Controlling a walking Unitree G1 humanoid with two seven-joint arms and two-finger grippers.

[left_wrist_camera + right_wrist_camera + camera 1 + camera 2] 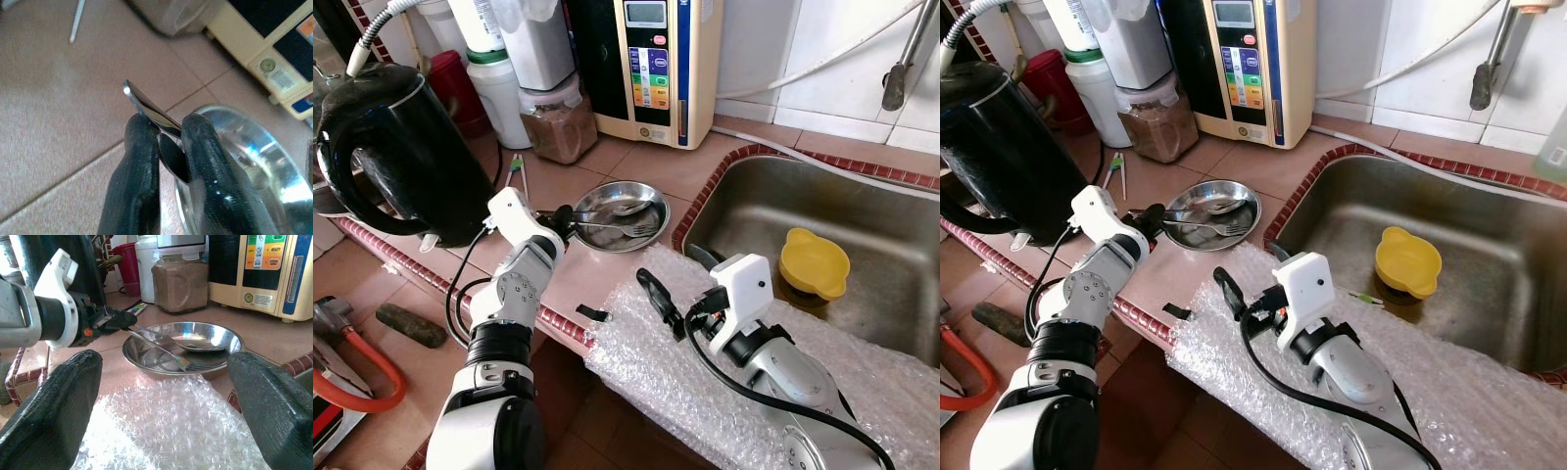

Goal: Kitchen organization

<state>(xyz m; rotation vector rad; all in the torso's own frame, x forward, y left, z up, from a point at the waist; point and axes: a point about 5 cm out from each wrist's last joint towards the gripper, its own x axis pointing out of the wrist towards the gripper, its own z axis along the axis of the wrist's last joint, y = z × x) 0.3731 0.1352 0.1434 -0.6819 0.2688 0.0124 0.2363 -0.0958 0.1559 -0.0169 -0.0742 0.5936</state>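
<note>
1. While the counter is far from tidy, I judge the job to be in its early part: my left gripper (564,217) is clenched on the handle end of a spoon (188,343) at the 9 o'clock edge of the steel bowl (651,196), and nothing has been carried anywhere yet.
2. In the left wrist view my fingers (139,161) pinch the flat metal handle between them, its tip sticking out past them and the bowl's rim just beyond.
3. The spoon's bowl end rests inside the steel bowl. Its long axis lies nearly level, running from my left gripper at 9 o'clock toward 3 o'clock across the dish.
4. A fork (164,353) lies alongside it in the same bowl, tines toward 3 o'clock, handle toward my gripper; I cannot tell whether my fingers touch it too.
5. My right gripper (161,396) is spread wide with nothing in it, hovering over the bubble wrap (646,362) at 5 o'clock of the bowl, facing it.
6. Left to do, as I judge it: lift the spoon out, deal with the fork and bowl, and see to the yellow cup (814,262) in the sink (891,211) at 3 o'clock.
7. The black kettle (401,147) stands at 9 o'clock, near my left arm, so the lift needs care.
</note>
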